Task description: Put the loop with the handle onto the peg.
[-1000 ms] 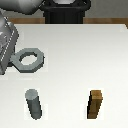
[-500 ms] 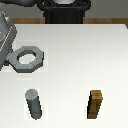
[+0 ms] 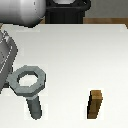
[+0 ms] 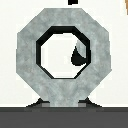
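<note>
Stands upright on the white table (image 3: 75,55): a brown wooden block (image 3: 95,104), square-sided, taller than wide, its side face darker than its lighter front face. Sits toward the exterior view's right, near the table's front edge, casting a faint shadow. Lies behind the table's far edge: a black base (image 3: 67,11), with a strip of brown floor (image 3: 107,20) beside it. Shows a sliver of brown at the wrist view's edge (image 4: 125,7), too small to identify.

Matt grey loop with the handle (image 3: 28,82); wood-brown block (image 3: 96,104).
</note>
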Controlling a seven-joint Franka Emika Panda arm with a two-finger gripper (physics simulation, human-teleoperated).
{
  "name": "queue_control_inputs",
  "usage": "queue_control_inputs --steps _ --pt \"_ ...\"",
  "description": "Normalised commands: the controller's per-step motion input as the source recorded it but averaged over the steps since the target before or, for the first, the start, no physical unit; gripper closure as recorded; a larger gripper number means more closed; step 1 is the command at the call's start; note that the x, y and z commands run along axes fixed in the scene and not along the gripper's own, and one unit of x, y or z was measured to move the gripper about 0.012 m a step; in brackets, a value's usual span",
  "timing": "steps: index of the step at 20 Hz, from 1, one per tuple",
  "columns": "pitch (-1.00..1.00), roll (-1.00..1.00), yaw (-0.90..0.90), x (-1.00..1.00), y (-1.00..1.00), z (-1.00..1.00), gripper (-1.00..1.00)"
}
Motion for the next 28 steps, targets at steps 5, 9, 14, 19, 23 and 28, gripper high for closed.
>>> queue_control_inputs --steps 5,9,14,19,23,28 --pt "0.00 0.00 0.00 0.00 0.00 -0.40 1.00" --pt "0.00 0.00 0.00 0.00 0.00 -0.50 1.00" --pt "0.00 0.00 0.00 0.20 0.00 -0.60 1.00" --pt "0.00 0.00 0.00 0.60 0.04 0.00 1.00" --pt "0.00 0.00 0.00 0.00 0.00 0.25 1.00" --pt "0.00 0.00 0.00 0.00 0.00 0.60 1.00"
